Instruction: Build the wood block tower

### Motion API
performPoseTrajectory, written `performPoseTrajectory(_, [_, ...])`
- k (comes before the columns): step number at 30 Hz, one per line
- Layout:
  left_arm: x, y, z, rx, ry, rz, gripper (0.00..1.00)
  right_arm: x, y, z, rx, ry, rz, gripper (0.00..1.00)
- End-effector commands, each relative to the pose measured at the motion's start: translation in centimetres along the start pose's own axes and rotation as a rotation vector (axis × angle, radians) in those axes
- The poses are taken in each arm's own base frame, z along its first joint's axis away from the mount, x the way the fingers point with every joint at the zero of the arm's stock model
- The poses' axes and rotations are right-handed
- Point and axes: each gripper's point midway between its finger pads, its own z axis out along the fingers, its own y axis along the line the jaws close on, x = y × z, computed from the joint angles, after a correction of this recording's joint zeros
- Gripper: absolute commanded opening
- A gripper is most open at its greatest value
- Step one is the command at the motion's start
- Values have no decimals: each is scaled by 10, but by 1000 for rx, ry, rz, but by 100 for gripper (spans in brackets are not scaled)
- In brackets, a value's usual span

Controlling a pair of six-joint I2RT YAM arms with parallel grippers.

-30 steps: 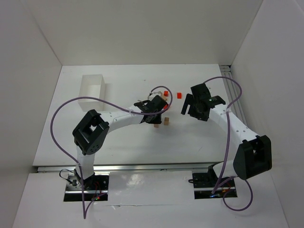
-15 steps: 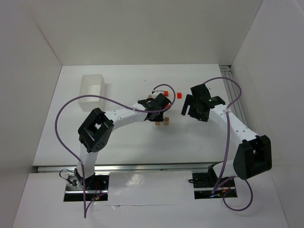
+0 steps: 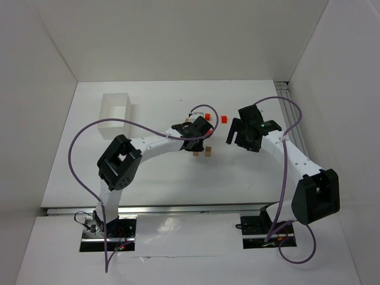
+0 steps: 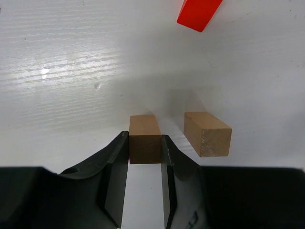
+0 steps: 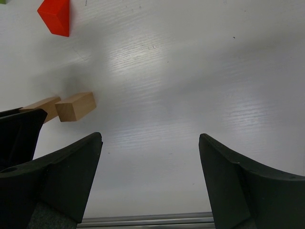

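Pinching a tan block [image 4: 144, 128], left end effector [image 4: 144, 139] has a second tan block [image 4: 208, 133] just right; right end effector [image 5: 150, 138] gapes wide, empty.

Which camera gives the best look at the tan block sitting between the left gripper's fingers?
The left wrist view: the tan block fills the gap between the left gripper's fingers, close and sharp. The top view shows only a speck under the arm; the right wrist view catches one end at its edge.

A white table [image 3: 154, 184] sits between 3 plain white walls [image 3: 178, 35], soft light glinting off its top, a metal rail [image 3: 178, 209] along its near edge.
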Motion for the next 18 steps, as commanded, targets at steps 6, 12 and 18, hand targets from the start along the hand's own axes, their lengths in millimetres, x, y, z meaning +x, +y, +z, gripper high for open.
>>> performPoseTrajectory(6, [7,7,4,-27,21,-15,50,-9,4,0,-25,-35,8,89])
performPoseTrajectory(12, [4,8,-1,-21,14,-18,69,-9,4,0,-25,-35,8,89])
performPoseTrajectory(18, [-20,-1,-37,42,-45,-46,72,-16,13,2,-47,-35,0,89])
